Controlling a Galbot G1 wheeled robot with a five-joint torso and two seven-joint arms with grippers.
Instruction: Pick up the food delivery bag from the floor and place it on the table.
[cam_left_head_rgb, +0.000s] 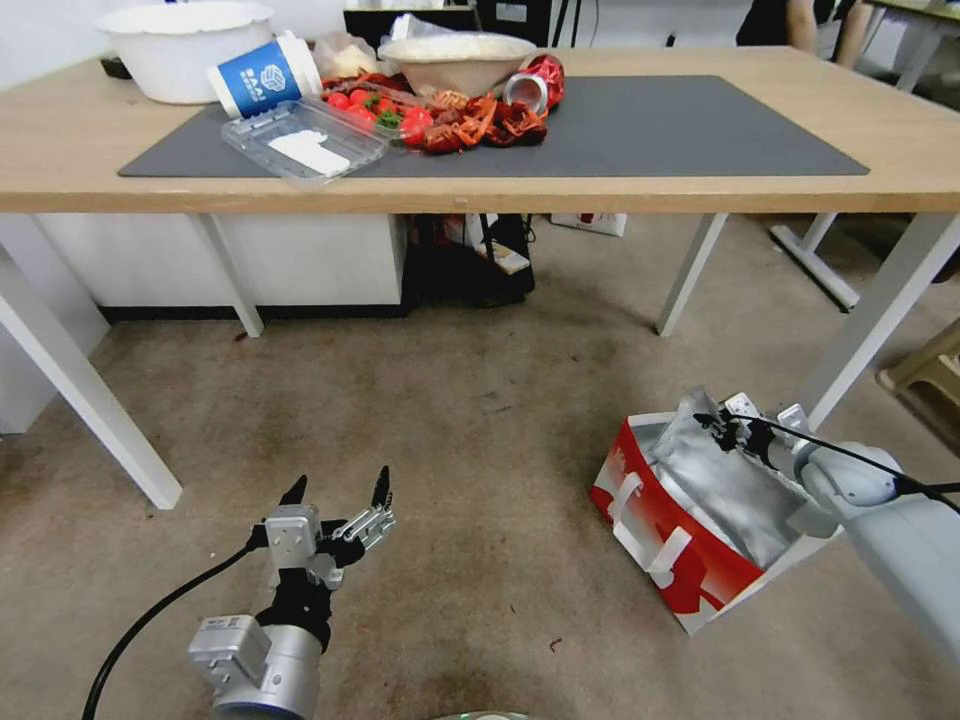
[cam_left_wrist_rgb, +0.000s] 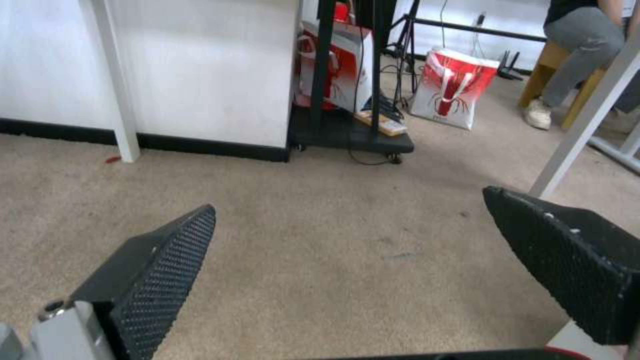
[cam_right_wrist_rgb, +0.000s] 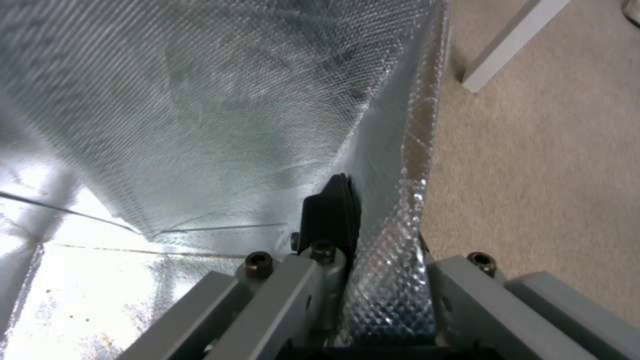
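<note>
Right gripper (cam_left_head_rgb: 738, 432): closed on the foil-lined wall of the bag (cam_left_head_rgb: 668, 520), one finger (cam_right_wrist_rgb: 330, 215) inside against the silver lining, the other outside the wall. Bag: red and white, white strap handles, stood open on the carpet by the table's (cam_left_head_rgb: 700, 190) right leg. Left gripper (cam_left_head_rgb: 338, 490): spread wide, empty, low over bare carpet, well apart from the bag. Table: grey mat (cam_left_head_rgb: 650, 130) bearing a blue cup (cam_left_head_rgb: 262, 78) with white logo, lettering unreadable, bowls and food trays
</note>
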